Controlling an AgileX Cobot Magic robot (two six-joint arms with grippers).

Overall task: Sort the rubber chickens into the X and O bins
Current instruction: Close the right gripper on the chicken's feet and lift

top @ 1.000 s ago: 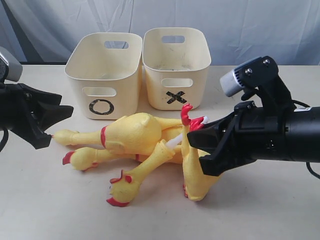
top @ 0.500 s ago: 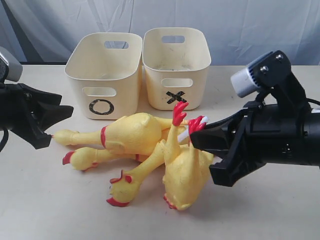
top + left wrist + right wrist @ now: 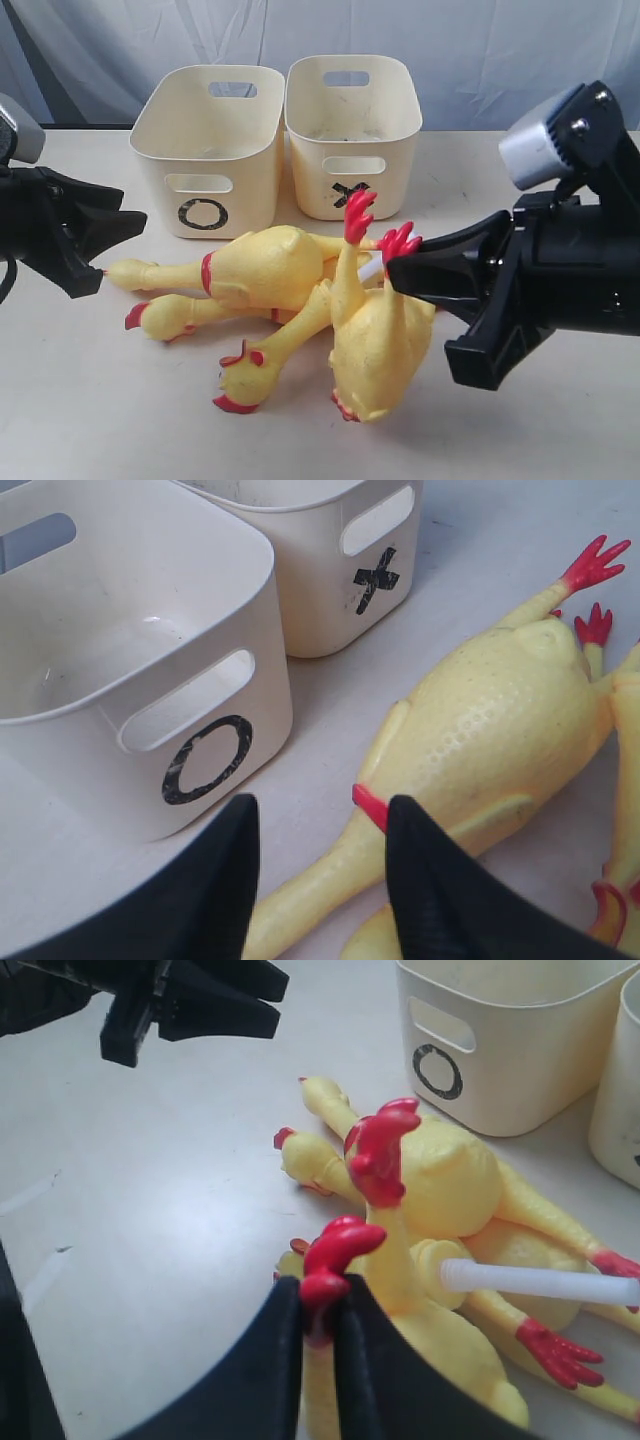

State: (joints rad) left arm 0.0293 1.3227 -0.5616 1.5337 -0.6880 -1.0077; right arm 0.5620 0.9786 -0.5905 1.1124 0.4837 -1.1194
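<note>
right pincer [image 3: 395, 268]: clamped shut on one red foot [image 3: 325, 1260] of the held chicken [image 3: 380, 340]; reaching in low over the table [image 3: 100, 400], on the near side of the X bin [image 3: 310, 160].
held chicken: gripped by that foot alone, fat body sagging to the table in front of the X bin; second foot [image 3: 357, 215] sticking up free, just before the X bin's black mark.
left pincer [image 3: 95, 268]: jaws spread apart, nothing gripped; well apart from the X bin, out beyond the O bin [image 3: 160, 150], tips poised above the neck of a lying chicken.
other chickens [image 3: 265, 265]: tangled in a heap flat on the table, starting in front of the X bin and stretching away along the O bin's front; number in the heap hard to tell; none inside either bin.
O bin: upright, standing just beside the X bin; touching or not, cannot tell.
X bin: upright at the back of the table, mark facing the heap.
white tube [image 3: 540, 1282]: lying across the heap, between the X bin and the held chicken's body.
</note>
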